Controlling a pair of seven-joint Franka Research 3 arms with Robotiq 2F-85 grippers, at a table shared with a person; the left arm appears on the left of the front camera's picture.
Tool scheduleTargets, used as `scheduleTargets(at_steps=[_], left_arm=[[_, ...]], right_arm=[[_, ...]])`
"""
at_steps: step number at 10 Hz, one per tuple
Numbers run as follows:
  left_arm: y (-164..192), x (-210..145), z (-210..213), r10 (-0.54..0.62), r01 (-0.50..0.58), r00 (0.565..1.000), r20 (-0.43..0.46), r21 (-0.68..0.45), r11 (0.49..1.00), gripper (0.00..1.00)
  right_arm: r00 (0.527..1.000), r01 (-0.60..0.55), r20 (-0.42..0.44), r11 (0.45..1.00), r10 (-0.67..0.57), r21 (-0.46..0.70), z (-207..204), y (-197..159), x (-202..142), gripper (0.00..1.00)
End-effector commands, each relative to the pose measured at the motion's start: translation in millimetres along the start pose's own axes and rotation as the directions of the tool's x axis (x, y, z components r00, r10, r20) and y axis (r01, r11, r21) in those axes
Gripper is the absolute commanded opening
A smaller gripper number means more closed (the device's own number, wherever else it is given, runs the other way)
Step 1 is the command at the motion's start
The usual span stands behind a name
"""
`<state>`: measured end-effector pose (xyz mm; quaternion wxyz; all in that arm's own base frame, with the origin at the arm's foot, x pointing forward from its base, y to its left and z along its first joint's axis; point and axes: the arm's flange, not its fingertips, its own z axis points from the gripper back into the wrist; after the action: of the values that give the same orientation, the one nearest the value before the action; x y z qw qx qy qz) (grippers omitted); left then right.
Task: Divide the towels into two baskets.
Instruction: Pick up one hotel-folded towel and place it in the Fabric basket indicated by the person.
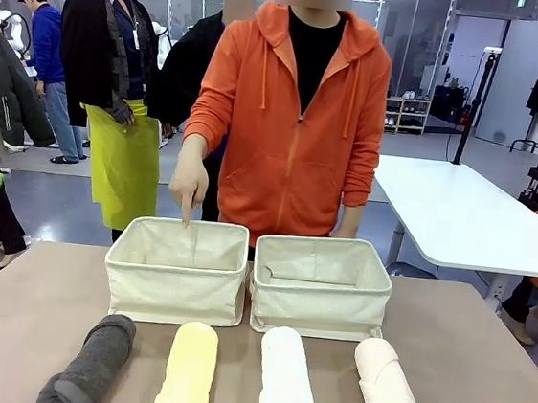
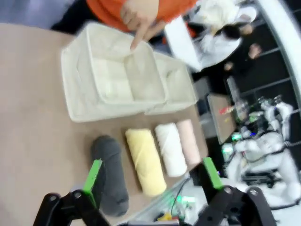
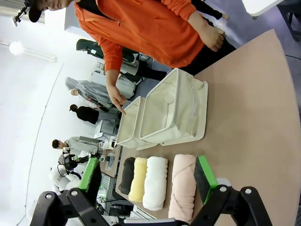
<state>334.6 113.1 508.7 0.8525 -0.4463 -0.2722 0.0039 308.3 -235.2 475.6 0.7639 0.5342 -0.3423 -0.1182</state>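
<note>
1. Front view, bottom of the frame: four rolled towels lie in a row on the brown table (image 1: 26, 311). From left to right they are the dark grey towel (image 1: 88, 363), pale yellow towel (image 1: 186, 374), white towel (image 1: 288, 382) and pale pink towel (image 1: 391, 392). There is a gap between each pair, likely so a claw can straddle one roll at a time.
2. Mid-frame behind them, the left basket (image 1: 175, 293) and right basket (image 1: 320, 308) stand side by side and touching. Their open tops face up, with nothing inside.
3. A person in an orange hoodie stands at the far side. One hand (image 1: 190, 182) hangs over the left basket's far rim, index finger aimed down into it, apparently to show where a towel should go.
4. Left wrist view, bottom edge: the left gripper (image 2: 152, 176) has its fingers spread wide and holds nothing. It hovers well up and to the left of the grey roll.
5. Right wrist view, bottom edge: the right gripper (image 3: 147, 173) is also spread wide and empty. The pink roll lies nearest its right-hand pad.
6. By my reckoning the dividing has not begun, since all four rolls are on the table.
</note>
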Motion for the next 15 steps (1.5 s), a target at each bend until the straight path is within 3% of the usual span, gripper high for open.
scheduleTargets(at_steps=[1,4,7,11,15], left_arm=[[-22.6,12.5,-32.0,-0.009,0.041,0.975,-0.224,0.138,0.99,1.0],[-37.3,0.8,-99.3,-0.013,0.131,0.911,-0.413,0.258,0.957,1.0],[-31.0,-32.4,-133.1,0.055,0.178,0.849,-0.526,0.382,0.907,1.0],[-14.9,-68.2,-168.6,0.178,0.062,0.868,-0.463,0.456,0.888,1.0],[5.9,-95.8,-212.5,0.211,0.048,0.848,-0.486,0.466,0.883,1.0]], right_arm=[[1.0,-0.02,0.013,1.0,0.019,0.014,1.1,2.1,0.7,1.0],[1.0,-0.02,0.013,1.0,0.019,0.014,1.1,2.1,0.7,1.0],[1.0,-0.02,0.013,1.0,0.019,0.014,1.1,2.1,0.7,1.0],[1.0,-0.02,0.013,1.0,0.019,0.014,1.1,2.1,0.7,1.0],[1.0,-0.02,0.013,1.0,0.019,0.014,1.1,2.1,0.7,1.0]])
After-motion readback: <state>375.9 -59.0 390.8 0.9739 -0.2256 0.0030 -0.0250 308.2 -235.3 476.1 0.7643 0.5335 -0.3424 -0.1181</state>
